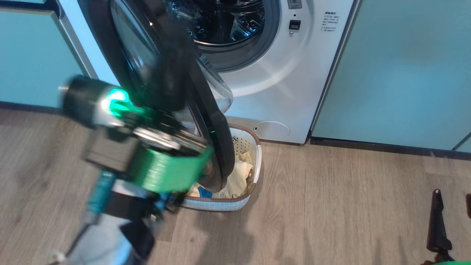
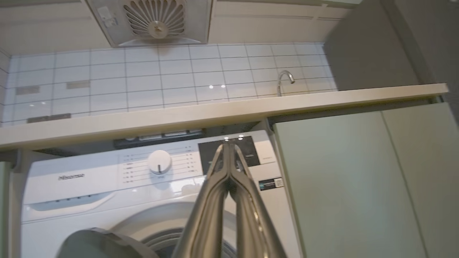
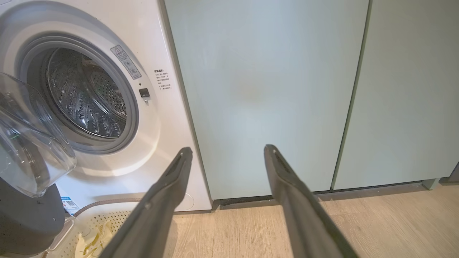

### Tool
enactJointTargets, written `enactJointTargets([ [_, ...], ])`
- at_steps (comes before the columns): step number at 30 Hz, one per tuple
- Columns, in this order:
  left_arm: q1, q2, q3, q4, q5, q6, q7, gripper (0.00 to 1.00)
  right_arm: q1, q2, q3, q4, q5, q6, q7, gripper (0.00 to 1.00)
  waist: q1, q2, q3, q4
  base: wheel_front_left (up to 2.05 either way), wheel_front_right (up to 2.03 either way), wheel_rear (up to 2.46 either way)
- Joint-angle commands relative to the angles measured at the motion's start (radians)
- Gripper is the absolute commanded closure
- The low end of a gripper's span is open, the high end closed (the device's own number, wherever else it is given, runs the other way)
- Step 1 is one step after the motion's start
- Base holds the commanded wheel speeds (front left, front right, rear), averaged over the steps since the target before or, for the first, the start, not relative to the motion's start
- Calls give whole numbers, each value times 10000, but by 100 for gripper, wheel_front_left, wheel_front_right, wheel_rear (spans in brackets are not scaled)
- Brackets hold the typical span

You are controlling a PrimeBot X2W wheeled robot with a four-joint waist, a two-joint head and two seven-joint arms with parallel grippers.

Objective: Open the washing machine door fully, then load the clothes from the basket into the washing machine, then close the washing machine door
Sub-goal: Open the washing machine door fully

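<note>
**Washing machine** (image 1: 287, 73) – white front-loader set between pale green cabinet doors (image 3: 272, 89), under a cream countertop (image 2: 215, 114). The steel drum (image 3: 86, 93) is exposed, with no garment visible in the part that shows.

**Washing machine door** (image 1: 213, 121) – glossy black ring with a clear domed bowl, swung out from the opening. In the head view its lower edge hangs over the basket; whether it touches the basket cannot be told.

**Basket** (image 1: 254, 162) – cream, perforated, brown-rimmed. It stands on the wood floor (image 1: 331, 202) just in front of the machine's lower front.

**Clothes** (image 1: 239, 176) – pale yellow garments heaped inside the basket, with a blue piece (image 1: 204, 192) at the near end.

**Left gripper** (image 2: 229, 143) – fingers pressed together with nothing between them, tips aimed towards the machine's control panel.

**Left arm** (image 1: 147, 147) – blurred in the head view, green-lit at the wrist, and crossing in front of the door. It possibly touches the door, but the blur hides this.

**Right gripper** (image 3: 227, 149) – fingers spread wide and empty. It is held low, clear of the machine, and faces the cabinet doors.
</note>
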Motion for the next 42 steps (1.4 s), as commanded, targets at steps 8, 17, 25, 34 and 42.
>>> enactJointTargets([
  [8, 252, -150, -2021, -587, -1192, -430, 1783, 100, -96, -118, 173, -307, 37, -27, -66, 0, 0, 0, 28, -121, 0, 0, 0],
  [17, 1284, -190, -3468, -480, -2421, -492, 2974, 100, -175, -118, 109, -298, 45, -27, -66, 0, 0, 0, 190, -61, 0, 0, 0],
  [25, 1697, -195, -4039, -35, -2808, -526, 3268, 100, -262, -118, 103, -258, 36, -27, -66, 0, 0, 0, 258, -62, 0, 0, 0],
  [34, 1644, 16, -3944, 871, -2587, -270, 3518, 100, -363, -118, 162, -176, 92, -27, -67, 0, 0, 0, 352, -177, 0, 0, 0],
  [42, 1231, 141, -3374, 1884, -2475, 100, 3319, 100, -384, -118, 87, -71, 181, -27, -67, 0, 0, 0, 352, -231, 0, 0, 0],
])
